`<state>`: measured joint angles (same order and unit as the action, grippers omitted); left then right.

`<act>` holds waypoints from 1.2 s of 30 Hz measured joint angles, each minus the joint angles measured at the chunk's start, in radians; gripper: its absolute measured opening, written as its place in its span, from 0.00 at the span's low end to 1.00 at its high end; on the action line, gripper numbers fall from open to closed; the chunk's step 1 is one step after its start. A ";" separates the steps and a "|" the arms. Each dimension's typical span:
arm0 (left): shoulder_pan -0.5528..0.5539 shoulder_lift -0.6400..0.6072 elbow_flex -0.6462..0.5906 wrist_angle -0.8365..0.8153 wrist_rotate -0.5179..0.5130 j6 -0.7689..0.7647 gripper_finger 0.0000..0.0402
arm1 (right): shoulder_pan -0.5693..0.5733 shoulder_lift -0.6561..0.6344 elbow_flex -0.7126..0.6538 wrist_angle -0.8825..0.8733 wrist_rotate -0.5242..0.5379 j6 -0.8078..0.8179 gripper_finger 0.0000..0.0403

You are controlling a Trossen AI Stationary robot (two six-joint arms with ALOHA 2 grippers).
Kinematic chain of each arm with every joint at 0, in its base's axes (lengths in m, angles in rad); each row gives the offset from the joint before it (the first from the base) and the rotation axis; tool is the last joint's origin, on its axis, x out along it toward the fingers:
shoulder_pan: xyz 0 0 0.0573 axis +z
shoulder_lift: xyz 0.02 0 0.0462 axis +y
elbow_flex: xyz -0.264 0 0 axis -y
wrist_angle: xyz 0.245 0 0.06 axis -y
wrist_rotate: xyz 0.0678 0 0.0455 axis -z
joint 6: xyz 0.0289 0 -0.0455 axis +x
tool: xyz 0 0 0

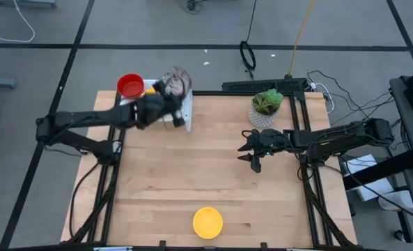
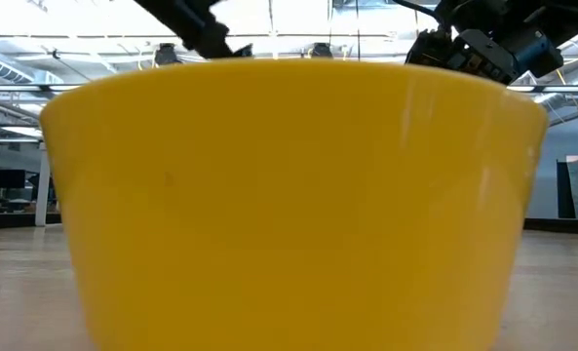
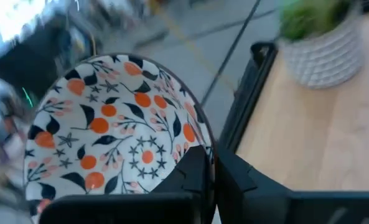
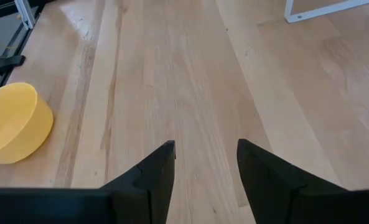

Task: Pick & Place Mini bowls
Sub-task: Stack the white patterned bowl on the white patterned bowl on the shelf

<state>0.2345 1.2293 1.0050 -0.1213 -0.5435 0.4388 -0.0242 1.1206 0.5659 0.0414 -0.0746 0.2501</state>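
My left gripper (image 1: 168,96) is at the table's far left corner, shut on a white mini bowl (image 1: 177,81) patterned with orange dots and dark sprigs, which fills the left wrist view (image 3: 116,146). A red bowl (image 1: 130,86) and something yellow (image 1: 150,87) sit close by, on the white rack (image 1: 186,111). A yellow bowl (image 1: 207,222) rests on its base near the table's near edge and fills the low view (image 2: 289,205). My right gripper (image 1: 251,151) is open, over the table's right half, in front of the plant pot; it touches nothing (image 4: 206,155). My left gripper holds the patterned bowl by its rim (image 3: 204,138), one finger (image 3: 187,177) inside the bowl and the other (image 3: 243,180) outside the wall. The bowl is lifted and tipped up on edge, its inside facing the wrist camera, with floor showing behind it.
A white pot with a green plant (image 1: 265,108) stands at the far right of the table, close behind my right gripper. The rack's corner (image 4: 321,9) shows in the right wrist view. Bare wood lies between my right gripper and the yellow bowl (image 4: 13,124).
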 joint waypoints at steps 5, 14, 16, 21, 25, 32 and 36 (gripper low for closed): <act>0.185 0.009 -0.001 -0.051 0.169 -0.089 0.03 | 0.000 0.000 0.000 0.014 0.000 0.000 0.40; 0.322 0.030 -0.001 -0.104 0.318 -0.141 0.05 | 0.000 0.000 0.000 0.015 0.000 -0.011 0.40; 0.336 0.030 -0.001 -0.132 0.337 -0.142 0.03 | 0.000 0.000 0.000 0.015 0.000 -0.011 0.40; 0.359 0.030 -0.001 -0.149 0.337 -0.157 0.06 | 0.000 0.000 0.000 0.015 0.000 -0.012 0.40; 0.376 0.030 -0.001 -0.147 0.338 -0.146 0.10 | 0.000 0.000 0.000 0.015 0.000 -0.012 0.40; 0.395 0.080 0.000 -0.141 0.393 -0.143 0.06 | 0.000 0.000 0.000 0.015 0.000 -0.012 0.40; 0.394 0.111 0.001 -0.114 0.392 -0.117 0.04 | 0.000 0.000 0.000 0.015 0.000 -0.012 0.40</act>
<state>0.6289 1.3407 1.0061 -0.2357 -0.1518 0.3220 -0.0246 1.1206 0.5663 0.0561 -0.0746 0.2382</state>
